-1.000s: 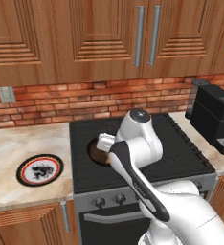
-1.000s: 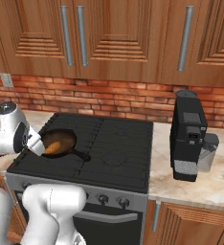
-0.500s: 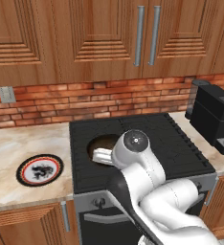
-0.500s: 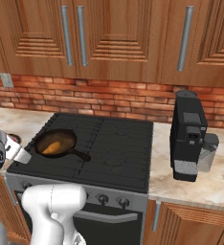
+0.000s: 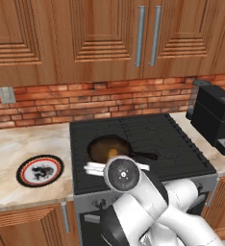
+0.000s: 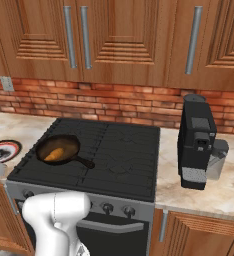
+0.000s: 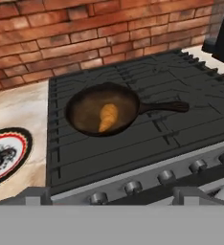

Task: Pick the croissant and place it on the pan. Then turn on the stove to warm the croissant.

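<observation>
Golden croissant (image 7: 108, 116) in the pan (image 7: 83, 111) — long axis running front-left to back-right — jaws wide apart, empty

Croissant (image 7: 107, 116) golden-orange. Pan (image 7: 85, 113) dark brown, handle darker. Stove (image 6: 114, 150) black top w/ grid grates, front panel silver-grey, knobs grey. Plate (image 5: 40, 170) white centre w/ black motif, black-red rim. Tabletop (image 5: 23, 144) beige marbled. Backsplash (image 5: 95, 98) red-brown brick, dark mortar. Cabinets (image 6: 129, 40) reddish wood, silver handles. Coffee machine (image 6: 195, 142) black. Arm (image 5: 138, 202) white.
</observation>
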